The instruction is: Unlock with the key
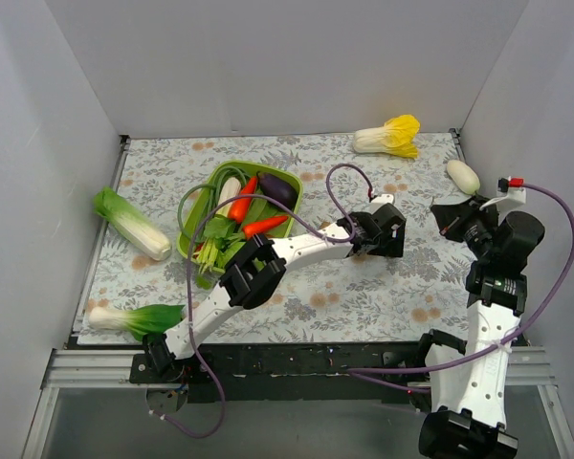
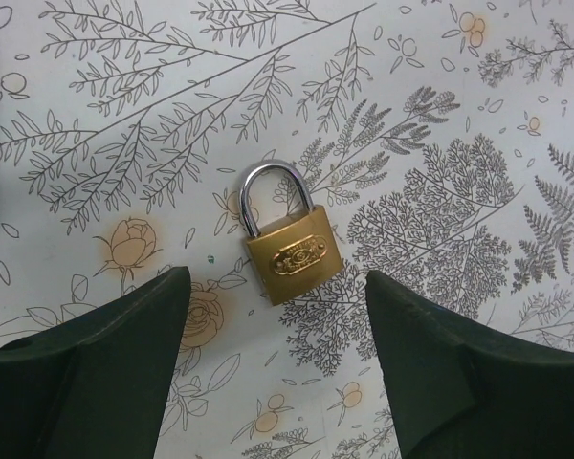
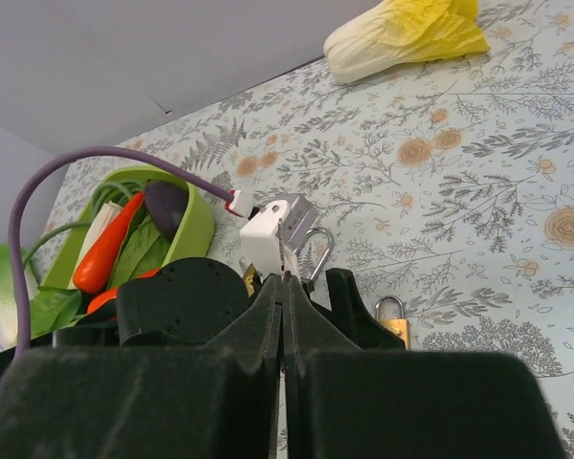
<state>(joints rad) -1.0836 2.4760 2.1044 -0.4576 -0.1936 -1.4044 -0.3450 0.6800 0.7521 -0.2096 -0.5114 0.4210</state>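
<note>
L claw spread wide over flat brass padlock, prob to steady it; R claw pinches key, blade out for inserting

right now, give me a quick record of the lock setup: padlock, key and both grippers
padlock: brass, shackle closed, lying flat on the floral cloth
left gripper: open, above the padlock, one finger each side, apart from it
right gripper: shut on the key
key: thin silvery blade sticking out past the right fingertips, not in the padlock
</note>
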